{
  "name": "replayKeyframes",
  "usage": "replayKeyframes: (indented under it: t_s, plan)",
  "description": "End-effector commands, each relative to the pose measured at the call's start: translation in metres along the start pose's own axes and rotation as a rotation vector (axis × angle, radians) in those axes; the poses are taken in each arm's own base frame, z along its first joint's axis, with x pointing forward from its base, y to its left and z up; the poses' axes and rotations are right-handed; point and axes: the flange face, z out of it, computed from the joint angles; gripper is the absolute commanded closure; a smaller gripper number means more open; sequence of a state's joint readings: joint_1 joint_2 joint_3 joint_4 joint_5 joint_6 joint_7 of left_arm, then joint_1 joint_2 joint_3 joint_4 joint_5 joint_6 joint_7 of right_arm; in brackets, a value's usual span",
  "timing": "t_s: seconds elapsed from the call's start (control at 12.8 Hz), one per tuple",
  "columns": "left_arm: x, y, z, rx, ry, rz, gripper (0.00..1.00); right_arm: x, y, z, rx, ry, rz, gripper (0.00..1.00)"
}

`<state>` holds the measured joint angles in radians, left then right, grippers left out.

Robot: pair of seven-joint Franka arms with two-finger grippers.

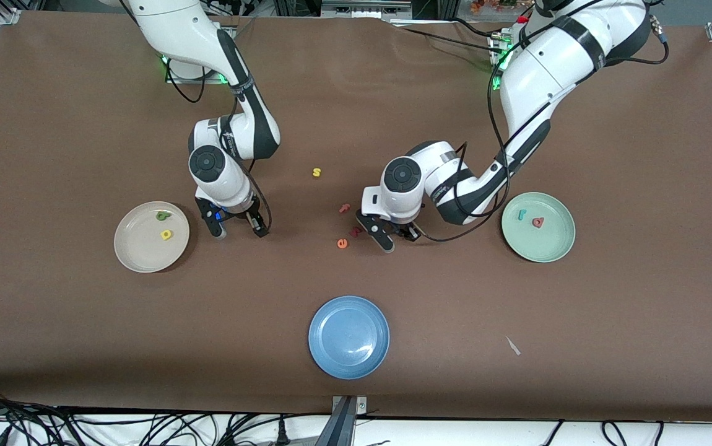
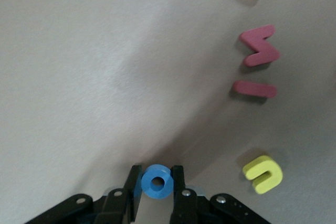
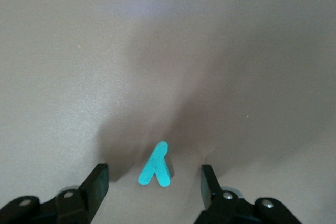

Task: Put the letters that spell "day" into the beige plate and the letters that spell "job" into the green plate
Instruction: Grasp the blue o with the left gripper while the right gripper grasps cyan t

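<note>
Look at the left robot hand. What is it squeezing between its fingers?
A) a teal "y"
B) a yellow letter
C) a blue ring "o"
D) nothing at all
C. In the left wrist view the left gripper has its two fingers pressed against both sides of the blue "o"; the teal "y" lies on the table between the open fingers of the right gripper.

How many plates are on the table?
3: the beige plate toward the right arm's end, the green plate toward the left arm's end, and a blue plate between them, nearest the front camera. None seems hidden.
</note>
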<state>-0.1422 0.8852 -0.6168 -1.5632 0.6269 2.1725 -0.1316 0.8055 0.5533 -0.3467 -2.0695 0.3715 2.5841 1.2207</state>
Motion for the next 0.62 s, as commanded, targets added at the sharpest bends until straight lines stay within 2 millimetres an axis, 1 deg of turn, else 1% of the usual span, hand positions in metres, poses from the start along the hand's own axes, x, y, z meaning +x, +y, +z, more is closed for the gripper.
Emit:
replayKeyframes:
  t_s: [0.0, 0.08, 0.16, 0.23, 0.31, 0.39, 0.47, 0.55]
  plan:
    - [-0.010, -0.016, -0.034, 0.070, -0.042, -0.002, 0.90, -0.001, 0.012, -0.002, 0.016, -0.008, -0.029, 0.22]
    - [-0.016, -0.019, -0.047, 0.086, -0.083, -0.009, 0.91, -0.001, 0.015, 0.000, 0.010, -0.008, -0.043, 0.25]
    - [-0.023, -0.028, -0.062, 0.106, -0.116, -0.023, 0.91, 0.000, 0.015, -0.001, 0.012, -0.009, -0.045, 0.29]
    - [-0.030, -0.041, -0.075, 0.116, -0.132, -0.041, 0.91, -0.001, 0.014, -0.003, 0.015, -0.009, -0.050, 0.36]
    - [-0.038, -0.053, -0.084, 0.116, -0.155, -0.058, 0.91, -0.001, 0.014, -0.003, 0.015, -0.009, -0.054, 0.44]
    - [-0.047, -0.067, -0.087, 0.105, -0.190, -0.045, 0.91, 0.000, 0.014, -0.003, 0.015, -0.009, -0.065, 0.56]
    - [-0.057, -0.086, -0.091, 0.086, -0.210, -0.017, 0.91, -0.001, 0.013, -0.003, 0.016, -0.009, -0.068, 0.64]
    - [-0.072, -0.114, -0.092, 0.061, -0.236, 0.002, 0.91, 0.000, 0.013, -0.003, 0.017, -0.008, -0.072, 0.69]
